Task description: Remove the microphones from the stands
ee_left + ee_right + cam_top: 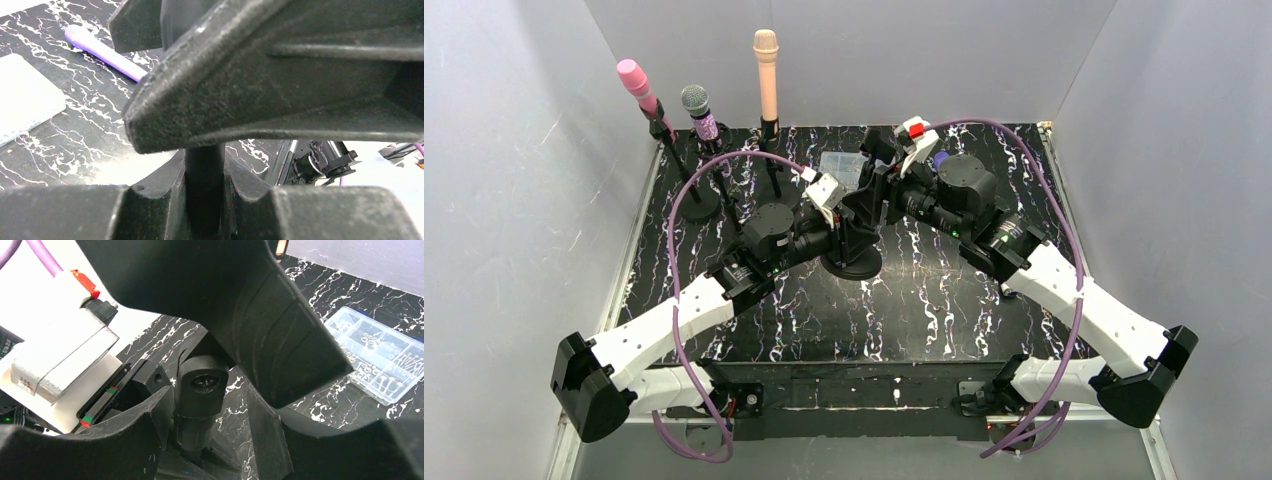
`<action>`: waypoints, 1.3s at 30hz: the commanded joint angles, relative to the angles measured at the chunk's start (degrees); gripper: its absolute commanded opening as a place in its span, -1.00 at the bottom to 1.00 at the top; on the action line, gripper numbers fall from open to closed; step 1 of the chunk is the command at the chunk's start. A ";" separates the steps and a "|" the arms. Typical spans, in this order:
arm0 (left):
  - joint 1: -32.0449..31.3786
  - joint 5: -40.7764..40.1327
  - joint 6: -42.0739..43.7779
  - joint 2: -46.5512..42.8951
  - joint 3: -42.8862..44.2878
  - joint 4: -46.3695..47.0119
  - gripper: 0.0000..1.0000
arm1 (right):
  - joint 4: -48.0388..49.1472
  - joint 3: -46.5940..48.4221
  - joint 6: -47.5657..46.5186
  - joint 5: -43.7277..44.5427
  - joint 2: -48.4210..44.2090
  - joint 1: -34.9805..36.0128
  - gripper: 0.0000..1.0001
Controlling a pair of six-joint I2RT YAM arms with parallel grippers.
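A black stand with a round base [852, 264] stands mid-table. My left gripper [848, 218] [205, 200] is shut on its thin pole [205, 165]. My right gripper [876, 192] [210, 425] hangs around the stand's black cylindrical top [202, 385]. Its jaws are apart, with a gap on the right side. No microphone shows in this stand. A purple microphone [102, 49] lies flat on the table, its end showing behind the right arm [939, 158]. Three more microphones sit upright in stands at the back left: pink [635, 78], grey-headed [696, 104] and peach [766, 68].
A clear plastic parts box [376, 359] [842, 164] lies on the black marbled table [924, 310] just behind the grippers. Grey walls close in the table on the left, back and right. Purple cables [1064, 230] loop over both arms.
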 commanded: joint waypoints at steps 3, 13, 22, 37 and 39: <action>0.12 -1.35 1.17 -1.15 1.12 4.83 -1.00 | 0.78 2.35 -1.00 2.69 -0.75 0.25 0.08; 0.12 -1.91 0.42 -0.19 0.89 4.11 -0.99 | -0.32 2.75 -2.58 5.88 -0.38 0.25 -0.97; 0.15 -8.84 0.96 1.06 4.40 -7.61 0.97 | 4.81 -2.51 -6.81 13.42 -1.06 0.25 -0.97; 0.13 -17.60 -1.60 -7.38 3.55 -21.35 0.97 | 42.46 -25.85 -17.42 21.64 3.83 -7.66 -0.97; 0.16 -17.75 -1.66 -8.70 3.47 -22.37 0.97 | 45.12 -26.58 -17.37 19.98 5.90 -9.75 -0.97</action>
